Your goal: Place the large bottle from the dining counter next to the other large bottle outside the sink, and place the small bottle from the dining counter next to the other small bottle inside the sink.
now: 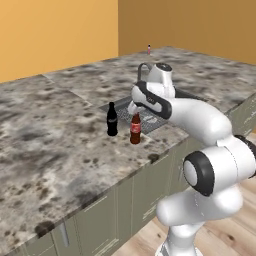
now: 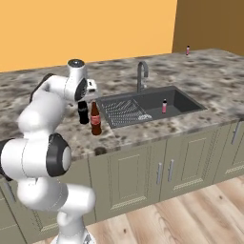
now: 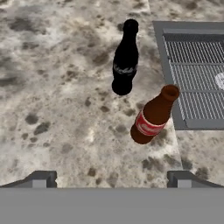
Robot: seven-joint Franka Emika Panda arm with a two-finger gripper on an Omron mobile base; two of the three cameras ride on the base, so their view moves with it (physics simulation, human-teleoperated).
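Orange walls are backing a mottled stone counter (image 1: pixel 60 125) with a dark sink (image 2: pixel 183 102) set into it. Just left of the ribbed drainboard (image 3: pixel 192 74), the brown bottle (image 3: pixel 153 116) is standing upright near the black bottle (image 3: pixel 124 59) (close together, not touching). The gripper (image 3: pixel 111 177) is hovering above them with its fingers spread wide, holding nothing. A small pink bottle (image 2: pixel 164 106) is standing inside the basin, and another (image 2: pixel 188 49) is sitting far off on the counter.

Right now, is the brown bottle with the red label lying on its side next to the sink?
No, the brown bottle stands upright on the counter beside the black bottle, just left of the sink.
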